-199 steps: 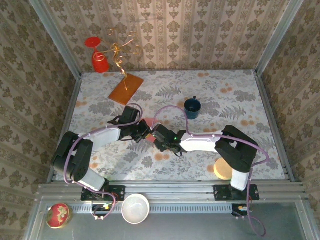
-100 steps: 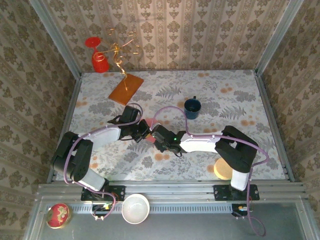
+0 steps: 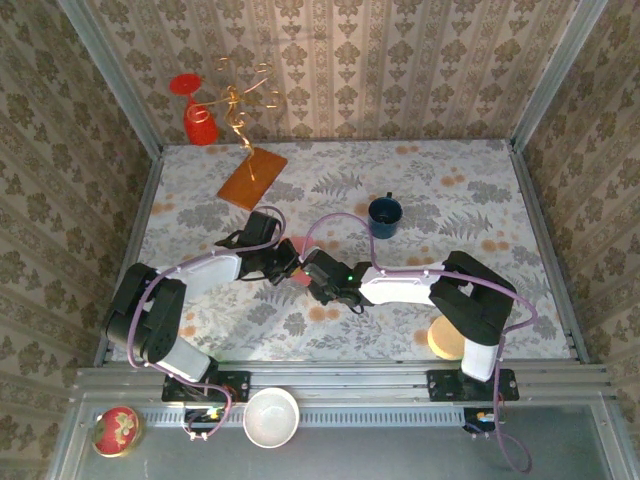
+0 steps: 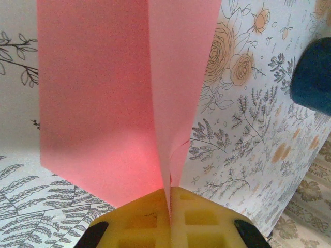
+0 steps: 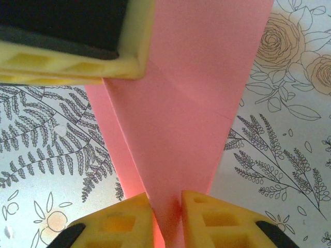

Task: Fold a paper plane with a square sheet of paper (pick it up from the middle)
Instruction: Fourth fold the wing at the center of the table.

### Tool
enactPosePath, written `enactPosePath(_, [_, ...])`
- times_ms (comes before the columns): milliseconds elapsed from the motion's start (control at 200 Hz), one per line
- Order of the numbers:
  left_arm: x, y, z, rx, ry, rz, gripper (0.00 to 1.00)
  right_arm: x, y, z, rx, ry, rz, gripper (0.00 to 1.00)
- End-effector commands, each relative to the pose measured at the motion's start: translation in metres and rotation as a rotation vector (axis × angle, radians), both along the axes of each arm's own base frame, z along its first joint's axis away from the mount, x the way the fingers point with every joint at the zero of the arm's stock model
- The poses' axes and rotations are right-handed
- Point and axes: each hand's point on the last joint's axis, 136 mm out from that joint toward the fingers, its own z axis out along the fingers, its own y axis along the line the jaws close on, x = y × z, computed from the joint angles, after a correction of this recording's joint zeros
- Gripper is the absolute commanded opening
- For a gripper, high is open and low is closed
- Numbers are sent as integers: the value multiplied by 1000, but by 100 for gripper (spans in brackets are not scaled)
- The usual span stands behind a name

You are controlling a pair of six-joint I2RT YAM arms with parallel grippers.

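The pink-red sheet of paper is folded along a centre crease and hangs between my two grippers over the middle of the table. In the left wrist view the sheet of paper fans upward from my left gripper, whose yellow pads are shut on its crease. My right gripper is closing on the narrow end of the sheet of paper. A yellow finger of the left gripper sits at the top left of the right wrist view. From above, the left gripper and right gripper almost touch.
A dark blue cup stands behind the right arm and shows as the blue cup in the left wrist view. An orange-brown board, a red cup and gold wire are at the back left. A tan disc lies by the right base.
The right gripper has closed tighter on the paper. The left arm has stayed put.
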Motion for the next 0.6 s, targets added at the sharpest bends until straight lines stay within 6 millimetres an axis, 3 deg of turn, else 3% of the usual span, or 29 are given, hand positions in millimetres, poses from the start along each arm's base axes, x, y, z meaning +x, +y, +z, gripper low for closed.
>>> enactPosePath(0, [1, -1, 5, -5, 11, 3, 5, -3, -8, -13, -55, 5, -6, 21])
enactPosePath(150, [1, 0, 7, -6, 7, 3, 8, -5, -8, -16, -54, 16, 1, 13])
enactPosePath(250, [4, 8, 9, 4, 2, 13, 17, -9, -7, -15, -40, 28, 16, 9])
enactPosePath(355, [6, 22, 13, 25, -15, 24, 27, -14, -5, -15, -24, 47, 38, 8])
enactPosePath(440, [14, 47, 17, 53, -28, 74, 37, -17, -4, -15, -19, 60, 52, 6])
enactPosePath(595, [11, 72, 16, 76, -37, 129, 44, -22, 2, -17, -11, 93, 88, 6])
